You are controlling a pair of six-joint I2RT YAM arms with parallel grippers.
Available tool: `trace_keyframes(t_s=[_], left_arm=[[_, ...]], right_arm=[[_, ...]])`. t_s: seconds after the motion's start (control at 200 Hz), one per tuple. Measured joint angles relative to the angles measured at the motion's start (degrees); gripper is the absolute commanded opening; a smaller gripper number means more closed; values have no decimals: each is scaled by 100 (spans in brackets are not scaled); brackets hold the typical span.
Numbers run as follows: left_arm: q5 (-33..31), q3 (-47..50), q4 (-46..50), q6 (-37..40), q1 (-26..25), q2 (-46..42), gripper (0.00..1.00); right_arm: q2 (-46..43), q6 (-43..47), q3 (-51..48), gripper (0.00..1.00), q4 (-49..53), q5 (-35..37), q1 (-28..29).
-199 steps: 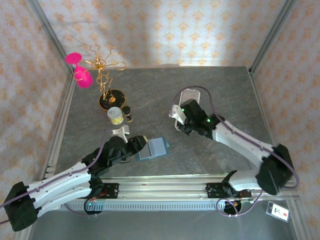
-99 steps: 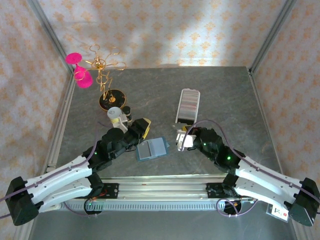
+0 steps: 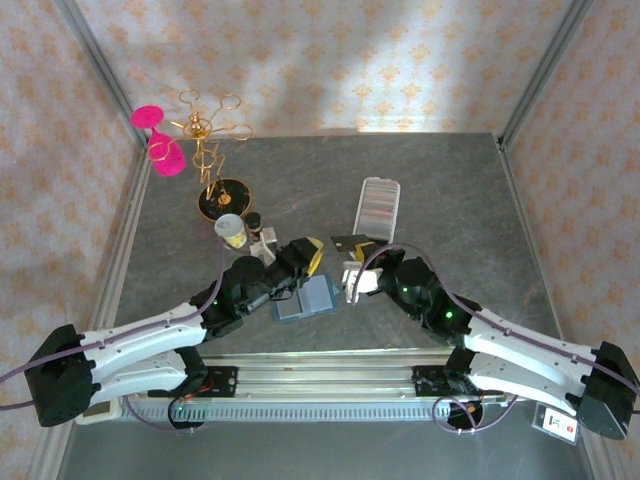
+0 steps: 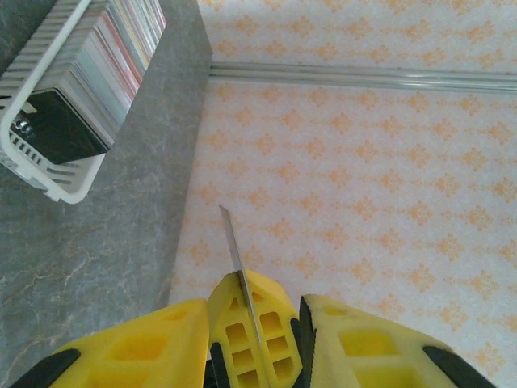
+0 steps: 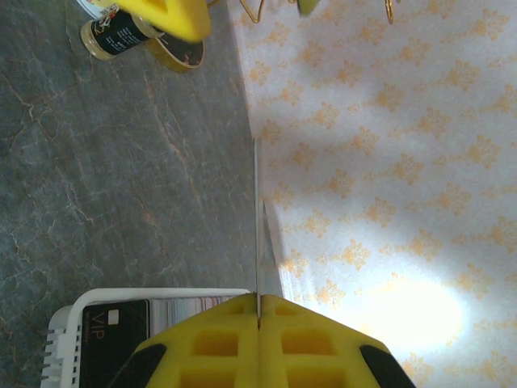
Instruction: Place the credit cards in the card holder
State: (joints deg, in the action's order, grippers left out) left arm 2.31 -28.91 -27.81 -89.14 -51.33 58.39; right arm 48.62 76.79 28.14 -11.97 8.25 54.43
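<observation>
Yellow right jaws pinch card (image 5: pixel 257 226) edge-on; left jaws open and empty.

The letters "VIP" stand in pale print on the dark credit card (image 5: pixel 113 335) at the front of the white tray (image 5: pixel 161 293). The small bottle (image 5: pixel 119 32) has a black label with print too small to read.

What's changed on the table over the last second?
The right claw pulled back from the tray toward the near edge, now shut on a card. The left claw shifted away from the near edge and rightward; its fingers are open and hold nothing. Holder and tray stayed put.
</observation>
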Motion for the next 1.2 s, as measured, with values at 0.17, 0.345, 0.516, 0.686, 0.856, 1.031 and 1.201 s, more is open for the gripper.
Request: trace_keyframes(t_s=[0.17,0.345,0.516,0.686,0.856,1.031,1.201], left_arm=[[0,4,-358,-101,-76,273,27],[24,4,-485,-232,-122,546,25],[24,4,-566,-299,-125,616,21],[26,4,-741,-424,-125,680,16],[68,4,-785,-533,-125,761,5],[105,4,-754,-577,-125,774,0],[221,-74,-131,-109,-109,586,0]], right_arm=[[118,4,35,0,-46,61,87],[197,133,37,0,-98,129,188],[216,238,37,0,-96,184,243],[216,374,37,0,-94,284,343],[216,514,37,0,-94,444,442],[216,597,37,13,-74,553,481],[286,-264,901,60,1257,415,551]])
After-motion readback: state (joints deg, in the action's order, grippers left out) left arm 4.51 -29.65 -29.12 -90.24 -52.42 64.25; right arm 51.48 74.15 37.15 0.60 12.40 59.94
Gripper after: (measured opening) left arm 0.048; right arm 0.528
